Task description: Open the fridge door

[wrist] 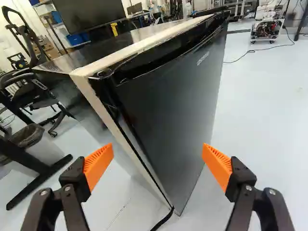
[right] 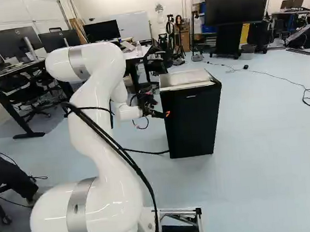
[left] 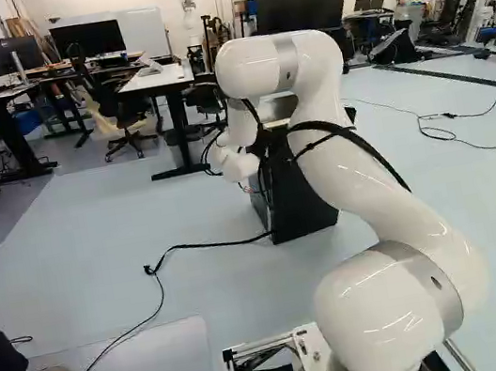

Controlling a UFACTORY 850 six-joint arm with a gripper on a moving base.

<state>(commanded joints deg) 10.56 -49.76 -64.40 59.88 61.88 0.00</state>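
Pale blue floor (right: 269, 160) carries the boxy black fridge (right: 191, 123) with its pale top, well in from the floor's far edge, its flat black door (wrist: 173, 106) closed. Beside the fridge's front is the black two-fingered gripper (right: 165, 114), its orange-padded fingers spread wide, a vertical fridge edge ahead between them. Near the fridge's foot runs a thin black cable (left: 201, 245); farther back, toward the floor's far edge, stands a white-topped desk (left: 154, 79)

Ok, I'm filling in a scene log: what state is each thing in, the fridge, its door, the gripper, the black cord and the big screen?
Fridge, upright on the floor
Fridge door, closed
Gripper, open, fingers wide apart
Black cord, lying slack on the floor
Big screen, dark
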